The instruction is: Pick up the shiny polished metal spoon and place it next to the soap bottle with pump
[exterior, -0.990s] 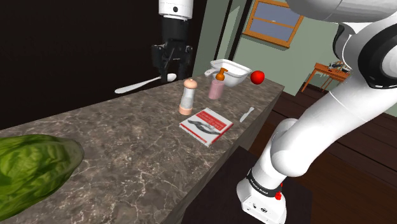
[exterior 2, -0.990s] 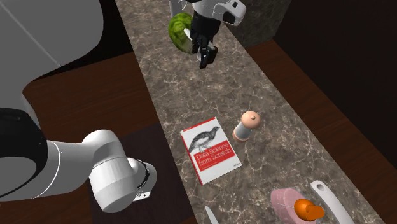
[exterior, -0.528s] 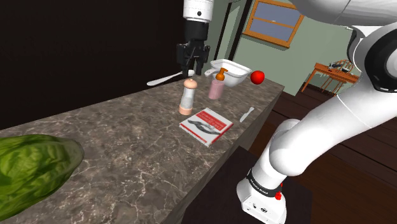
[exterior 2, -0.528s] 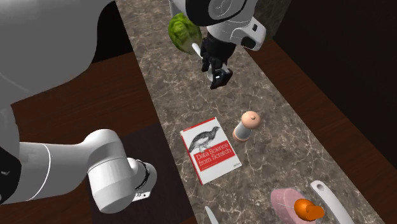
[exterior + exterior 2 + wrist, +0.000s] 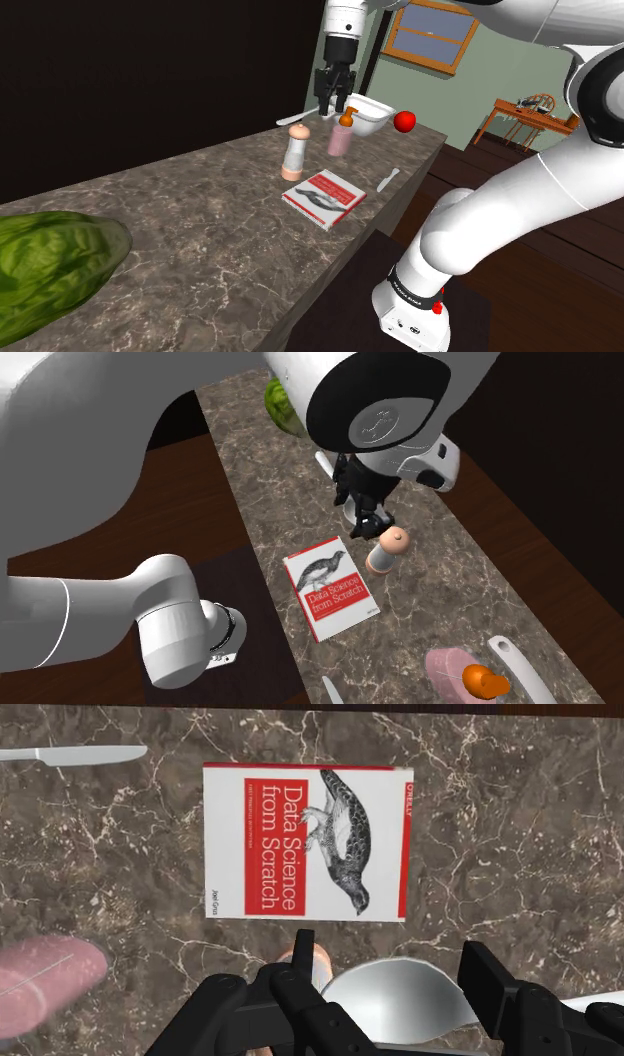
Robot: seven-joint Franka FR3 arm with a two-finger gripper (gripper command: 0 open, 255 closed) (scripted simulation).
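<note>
My gripper [image 5: 333, 106] is shut on the pale metal spoon [image 5: 298, 118] and holds it in the air, handle pointing to the shoulder view's left. It hangs still short of the pink soap bottle with an orange pump [image 5: 341, 136]. In the wrist view the spoon's bowl [image 5: 397, 997] sits clasped between the black fingers [image 5: 300, 1004], and the soap bottle [image 5: 40, 984] lies off to one side. Seen from the second exterior view, the gripper [image 5: 366, 531] hovers over the counter right beside a peach-topped shaker [image 5: 385, 550], with the soap bottle [image 5: 456, 674] further along.
On the dark marble counter [image 5: 200, 230] stand the shaker [image 5: 293, 152], a red-and-white book [image 5: 323, 197], a knife [image 5: 388, 178], a white bowl [image 5: 364, 110] and a red apple [image 5: 404, 121]. A lettuce head [image 5: 50, 265] lies at the near end.
The gripper has carried the spoon along the counter to the shoulder view's right, from beyond the shaker to near the shaker, still short of the soap bottle. It stayed shut on the spoon.
</note>
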